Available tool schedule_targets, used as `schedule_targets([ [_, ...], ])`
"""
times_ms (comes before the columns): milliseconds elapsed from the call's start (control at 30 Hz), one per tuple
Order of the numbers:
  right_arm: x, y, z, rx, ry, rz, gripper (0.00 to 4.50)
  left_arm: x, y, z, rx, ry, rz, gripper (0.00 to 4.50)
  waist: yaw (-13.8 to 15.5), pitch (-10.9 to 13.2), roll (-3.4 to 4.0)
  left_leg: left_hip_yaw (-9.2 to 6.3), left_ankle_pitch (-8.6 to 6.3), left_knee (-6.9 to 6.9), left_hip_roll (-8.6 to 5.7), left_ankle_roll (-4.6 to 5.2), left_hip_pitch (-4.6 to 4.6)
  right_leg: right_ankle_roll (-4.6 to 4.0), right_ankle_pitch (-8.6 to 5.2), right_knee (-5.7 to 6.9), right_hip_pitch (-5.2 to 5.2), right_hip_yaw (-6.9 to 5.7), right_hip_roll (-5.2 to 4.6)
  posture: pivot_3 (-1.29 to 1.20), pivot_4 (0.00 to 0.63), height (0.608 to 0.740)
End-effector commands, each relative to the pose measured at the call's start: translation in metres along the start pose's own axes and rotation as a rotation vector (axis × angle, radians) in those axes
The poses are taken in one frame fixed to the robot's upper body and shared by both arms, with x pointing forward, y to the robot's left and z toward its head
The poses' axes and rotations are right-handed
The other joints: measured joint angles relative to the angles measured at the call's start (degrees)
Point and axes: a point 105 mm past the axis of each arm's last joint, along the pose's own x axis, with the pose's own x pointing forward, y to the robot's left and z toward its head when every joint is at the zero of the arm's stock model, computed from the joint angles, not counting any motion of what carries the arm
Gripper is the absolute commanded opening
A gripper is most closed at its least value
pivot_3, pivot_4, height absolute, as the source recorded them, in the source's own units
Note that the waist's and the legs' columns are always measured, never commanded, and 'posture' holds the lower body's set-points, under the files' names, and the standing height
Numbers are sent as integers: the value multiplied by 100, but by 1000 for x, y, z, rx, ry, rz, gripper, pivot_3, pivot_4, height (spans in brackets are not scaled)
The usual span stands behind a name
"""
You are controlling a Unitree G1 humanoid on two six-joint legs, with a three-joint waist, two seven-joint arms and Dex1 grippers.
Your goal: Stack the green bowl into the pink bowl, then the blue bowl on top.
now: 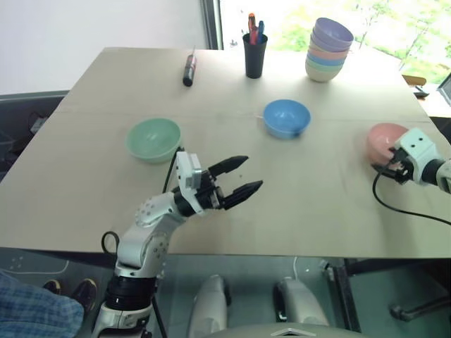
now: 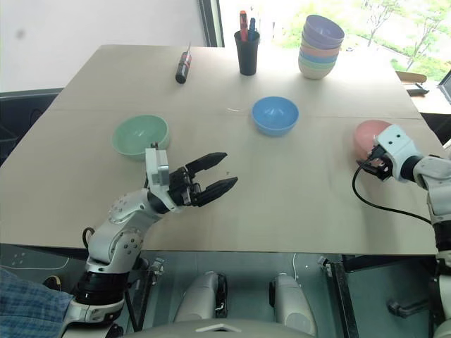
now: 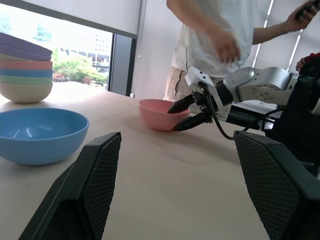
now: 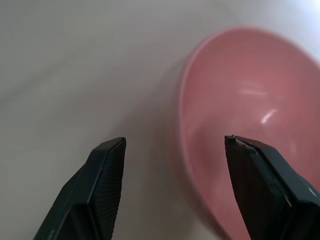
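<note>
Straddling near rim of pink bowl (image 4: 260, 125) with right gripper (image 4: 175, 145), jaws apart, nothing clamped; next, close on rim; left gripper (image 1: 239, 177) open, idle

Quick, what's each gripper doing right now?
Left gripper: open, holding nothing, above the table.
Right gripper: open, astride the rim of the round salmon-pink plastic bowl, not closed on it.

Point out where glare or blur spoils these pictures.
Left eye view: the window behind the stack of bowls is washed out white. Right wrist view: the pink bowl looks soft, with a bright highlight inside. Left wrist view: the person's hand is smeared.
</note>
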Motion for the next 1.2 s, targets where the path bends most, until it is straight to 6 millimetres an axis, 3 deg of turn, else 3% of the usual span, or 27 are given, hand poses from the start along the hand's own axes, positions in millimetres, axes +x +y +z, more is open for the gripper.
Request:
schedule_targets([
  [33,-3,-12,7,-9,25,20,3086,2,-8,12,58,-35,-17,3797,-3,0,1,1,0,0,0,0,0,0,0,0,0,1,0,0,150,740],
  [100,0,-14,7,-30,37,35,2507,1,-9,12,62,-37,-8,3797,-4,0,1,1,0,0,0,0,1,0,0,1,0,0,0,0,150,740],
  [300,4,-19,9,-56,44,50,119,-2,-8,13,77,-37,18,3797,0,1,2,1,0,0,0,0,0,0,0,0,-1,0,-1,0,150,740],
  [500,7,-19,13,-102,33,62,119,-4,-7,10,83,-28,25,3797,-5,0,2,3,0,0,0,0,1,0,0,0,0,0,-1,0,150,740],
  [600,7,-11,34,-217,-26,93,119,-6,-6,10,88,-24,33,3797,-7,2,4,4,0,0,0,-1,2,0,0,1,-1,1,-1,0,150,740],
  [767,3,42,86,-376,-151,279,119,-15,5,3,106,10,89,3797,-24,1,16,7,1,-4,6,-2,3,0,0,6,-7,4,3,0,150,740],
  [900,-9,105,121,-610,-197,428,119,-21,14,4,117,24,102,3797,13,1,19,3,1,-5,7,-2,-2,-1,0,7,-11,-2,2,0,150,740],
  [1067,-14,172,125,-725,-192,581,119,-22,19,6,128,28,100,3797,54,-1,16,2,0,1,4,-1,-9,-1,-1,3,-11,-7,-3,0,150,740],
  [1200,-8,200,127,-822,-205,612,119,-20,20,6,133,25,98,3797,40,-1,14,2,0,2,5,-1,-8,-2,-1,5,-12,-7,-2,0,150,740],
])
